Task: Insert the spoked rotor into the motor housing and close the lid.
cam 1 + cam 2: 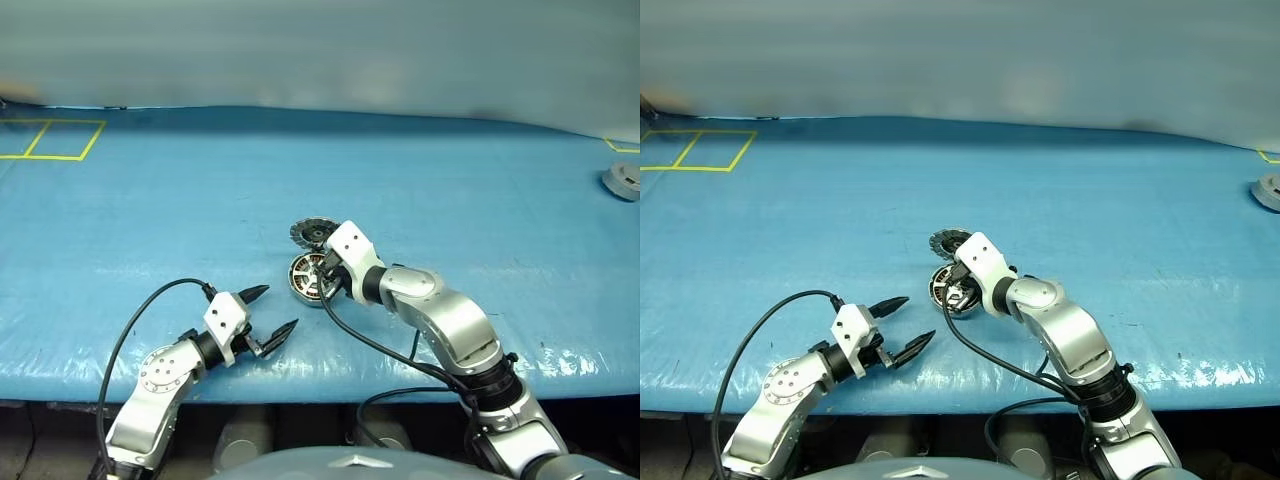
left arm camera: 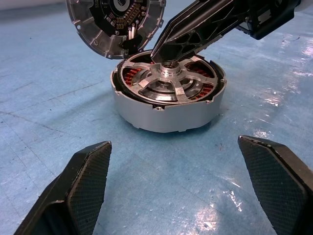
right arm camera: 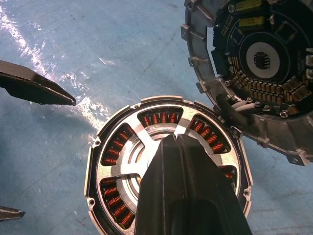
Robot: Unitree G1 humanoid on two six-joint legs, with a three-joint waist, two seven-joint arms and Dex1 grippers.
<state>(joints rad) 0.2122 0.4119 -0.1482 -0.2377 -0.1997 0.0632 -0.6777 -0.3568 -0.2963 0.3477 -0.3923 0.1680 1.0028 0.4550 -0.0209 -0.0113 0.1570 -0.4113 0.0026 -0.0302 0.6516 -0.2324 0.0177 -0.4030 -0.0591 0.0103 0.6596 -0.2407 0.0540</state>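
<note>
The motor housing [image 2: 166,115], a round silver case with copper windings, stands on the blue table [image 1: 450,200]. The spoked rotor [image 2: 168,81] sits inside it, with its silver spokes level with the rim. My right gripper [image 2: 161,54] is shut, and its closed tips rest on the rotor's hub from above. The lid [image 2: 115,24] lies just behind the housing, inner face with dark centre showing, its edge against the housing rim. My left gripper [image 1: 280,307] stands open near the table's front edge, a short way before the housing, with nothing between its fingers.
Another grey round part [image 1: 622,180] lies at the far right edge of the table. Yellow tape squares [image 1: 60,140] mark the far left corner. Black cables loop from both wrists. The table's front edge runs just under my left gripper.
</note>
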